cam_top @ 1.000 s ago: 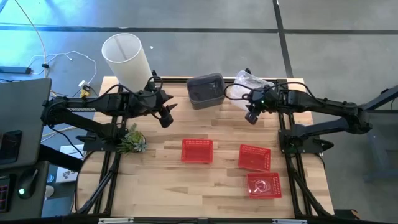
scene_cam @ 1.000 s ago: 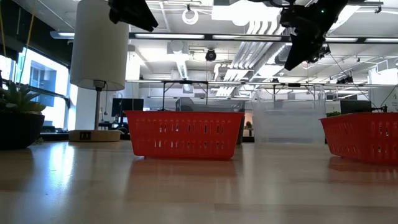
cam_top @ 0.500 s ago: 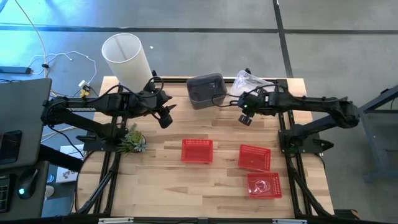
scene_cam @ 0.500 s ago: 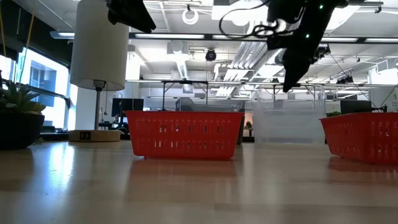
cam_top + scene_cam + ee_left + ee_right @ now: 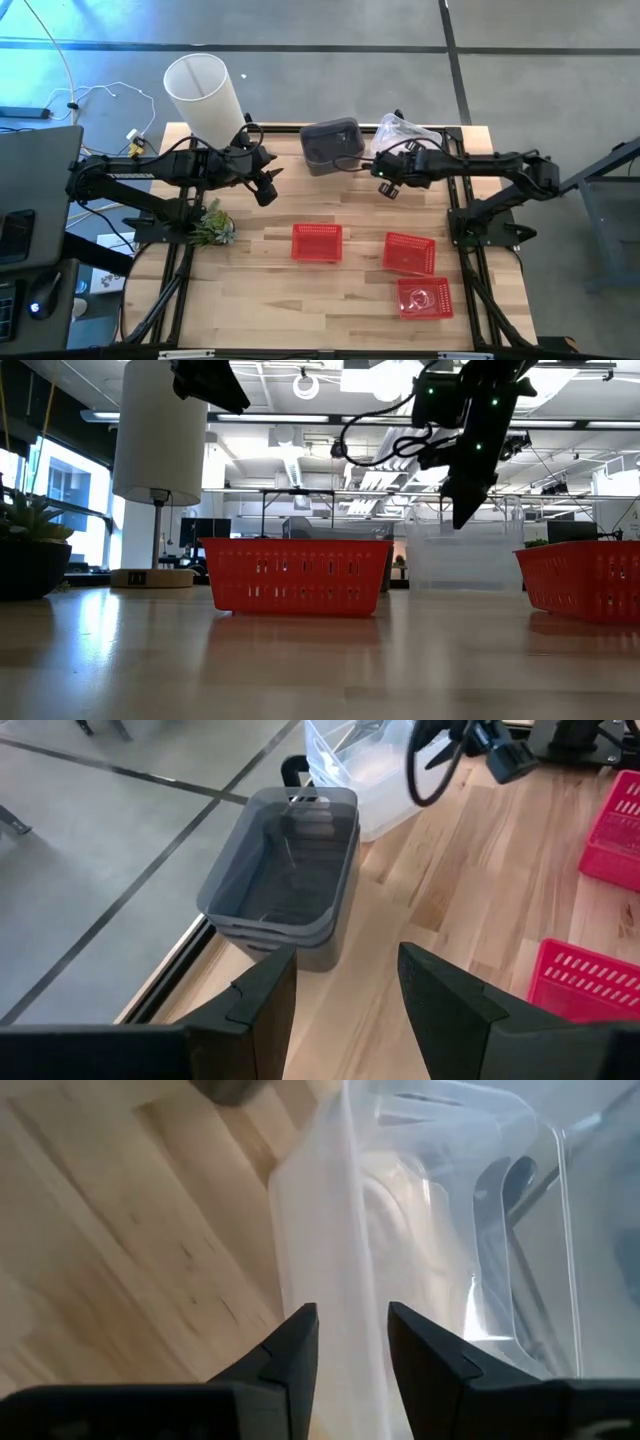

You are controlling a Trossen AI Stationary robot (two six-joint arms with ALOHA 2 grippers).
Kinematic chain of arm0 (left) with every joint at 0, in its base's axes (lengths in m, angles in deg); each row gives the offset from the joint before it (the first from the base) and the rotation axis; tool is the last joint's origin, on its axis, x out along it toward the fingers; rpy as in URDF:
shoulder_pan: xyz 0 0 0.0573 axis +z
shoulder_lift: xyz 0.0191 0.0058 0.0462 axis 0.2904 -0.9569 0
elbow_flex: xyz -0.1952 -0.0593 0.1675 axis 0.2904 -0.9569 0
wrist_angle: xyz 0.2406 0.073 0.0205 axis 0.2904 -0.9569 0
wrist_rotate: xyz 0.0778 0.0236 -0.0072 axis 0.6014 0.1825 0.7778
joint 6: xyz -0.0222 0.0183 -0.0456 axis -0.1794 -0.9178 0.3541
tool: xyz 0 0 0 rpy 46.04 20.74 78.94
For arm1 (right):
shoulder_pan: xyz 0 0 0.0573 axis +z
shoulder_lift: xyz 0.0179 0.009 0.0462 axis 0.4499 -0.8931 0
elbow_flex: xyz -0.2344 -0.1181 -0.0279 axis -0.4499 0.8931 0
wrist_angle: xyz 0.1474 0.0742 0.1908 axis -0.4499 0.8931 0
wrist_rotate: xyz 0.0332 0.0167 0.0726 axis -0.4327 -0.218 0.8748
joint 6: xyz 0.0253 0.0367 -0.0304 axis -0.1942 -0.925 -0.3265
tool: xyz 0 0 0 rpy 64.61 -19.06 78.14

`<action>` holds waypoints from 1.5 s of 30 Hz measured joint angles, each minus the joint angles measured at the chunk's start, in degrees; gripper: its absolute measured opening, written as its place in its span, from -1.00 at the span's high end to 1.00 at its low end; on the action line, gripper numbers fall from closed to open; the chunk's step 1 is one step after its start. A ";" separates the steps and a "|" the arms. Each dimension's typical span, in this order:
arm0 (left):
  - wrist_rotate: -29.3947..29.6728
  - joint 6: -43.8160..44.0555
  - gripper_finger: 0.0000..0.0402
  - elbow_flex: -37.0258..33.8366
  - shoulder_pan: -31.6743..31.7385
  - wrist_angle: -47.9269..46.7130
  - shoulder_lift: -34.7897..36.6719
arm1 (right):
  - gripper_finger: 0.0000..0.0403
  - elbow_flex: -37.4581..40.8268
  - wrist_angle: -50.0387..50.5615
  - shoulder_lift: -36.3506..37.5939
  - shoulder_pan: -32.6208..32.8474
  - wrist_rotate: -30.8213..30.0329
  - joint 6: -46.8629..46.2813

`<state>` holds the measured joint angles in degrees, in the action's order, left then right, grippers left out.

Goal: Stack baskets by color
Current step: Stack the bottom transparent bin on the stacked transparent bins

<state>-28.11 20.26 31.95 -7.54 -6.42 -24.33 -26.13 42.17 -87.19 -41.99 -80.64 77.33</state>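
A stack of dark grey baskets [image 5: 330, 145] stands at the table's far edge, with clear baskets [image 5: 405, 130] nested to its right. Three red mesh baskets rest apart on the table: one in the middle [image 5: 316, 242], one to its right [image 5: 409, 253], and one nearer the front [image 5: 424, 298] with something clear inside. My right gripper [image 5: 388, 185] hangs open above the table, just near of the clear baskets. In its wrist view a clear basket's wall [image 5: 345, 1230] lines up between the fingers [image 5: 350, 1315]. My left gripper [image 5: 265, 190] waits open, raised left of the grey stack [image 5: 285, 880].
A tall white lamp [image 5: 205, 95] stands at the far left corner, and a small green plant [image 5: 212, 225] sits at the left edge. Bare wood lies in front of the grey stack and along the near edge. In the low view, the red basket at the right edge is nearest.
My right gripper has sunk and gone toward the table's left, tipping its fingers further down, to a spot just near of the clear baskets. No basket has moved.
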 joint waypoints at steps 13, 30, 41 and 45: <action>0.00 0.00 0.19 0.00 0.00 0.00 0.00 | 0.95 0.00 0.02 -0.24 -1.01 0.11 -3.24; -0.02 0.00 0.19 0.00 0.00 0.00 0.00 | 1.00 0.00 1.38 4.58 -1.22 -0.60 -4.00; -0.02 -0.02 0.19 0.00 0.02 0.03 0.00 | 1.00 0.00 1.10 10.42 -1.39 3.67 -6.09; -0.02 -0.02 0.19 0.00 0.00 0.02 0.00 | 1.00 -0.02 1.19 9.34 -1.66 4.44 -6.74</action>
<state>-28.13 20.24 31.95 -7.54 -6.40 -24.33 -26.15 43.36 -77.85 -43.65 -76.20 70.58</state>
